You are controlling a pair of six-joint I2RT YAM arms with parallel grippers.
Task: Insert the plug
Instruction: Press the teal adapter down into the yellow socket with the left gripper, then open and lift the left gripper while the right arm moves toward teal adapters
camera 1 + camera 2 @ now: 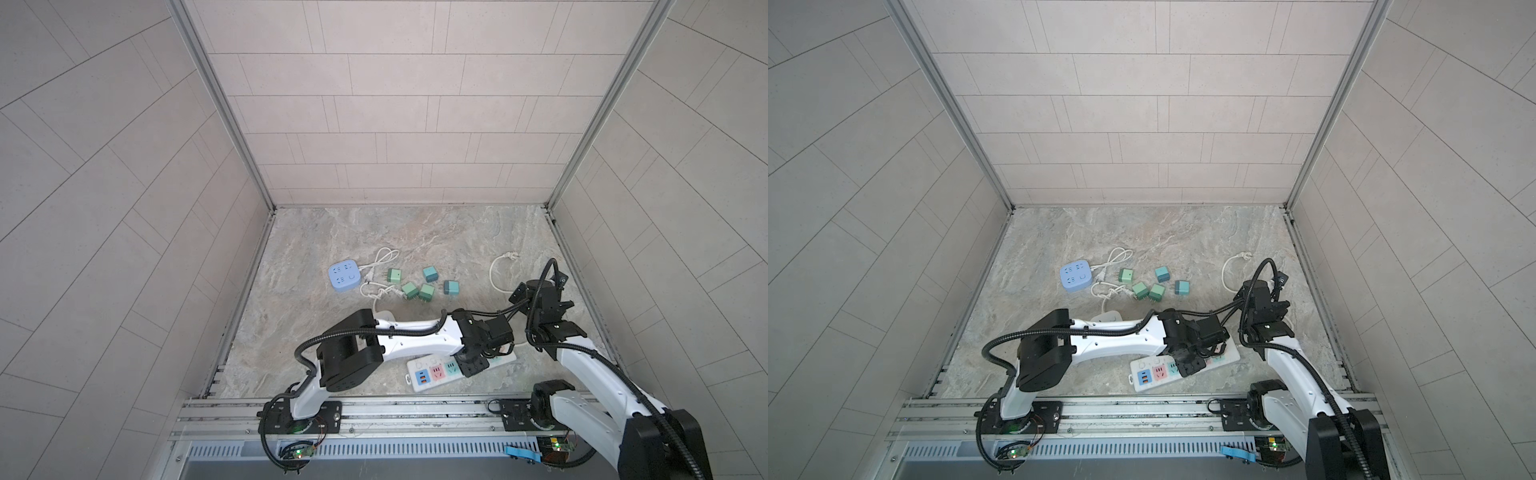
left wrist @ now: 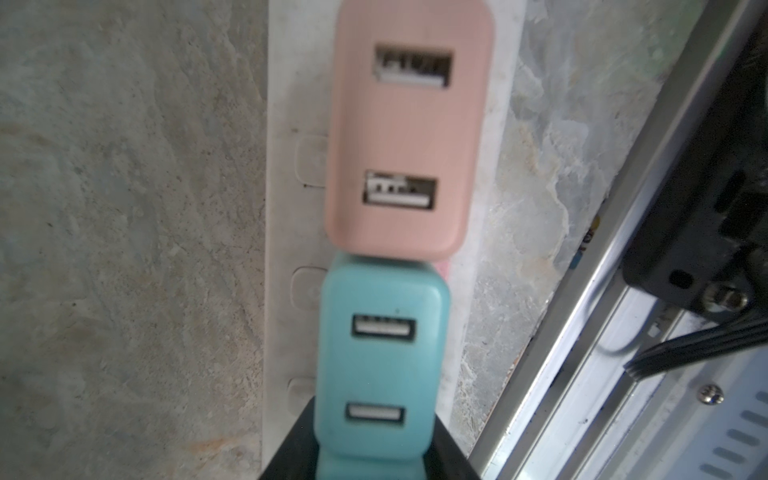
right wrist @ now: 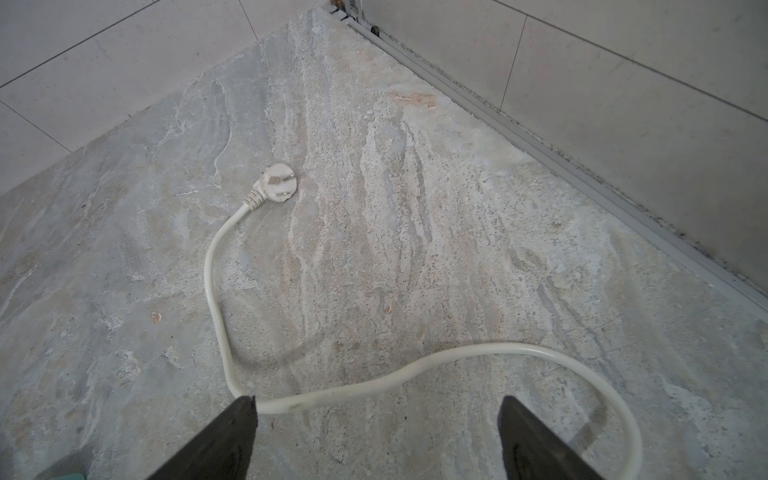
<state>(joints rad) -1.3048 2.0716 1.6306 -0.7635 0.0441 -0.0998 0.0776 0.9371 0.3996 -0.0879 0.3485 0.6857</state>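
My left claw flanks the teal adapter on the power strip (grip cannot be told); my right claw stands open.

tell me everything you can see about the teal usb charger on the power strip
The teal rounded plastic USB charger is a smooth matte block with two USB ports on its outward face. It sits on the long white power strip, seemingly plugged in, close against a pink two-port charger. The black left gripper flanks one end of it; whether it grips is unclear.
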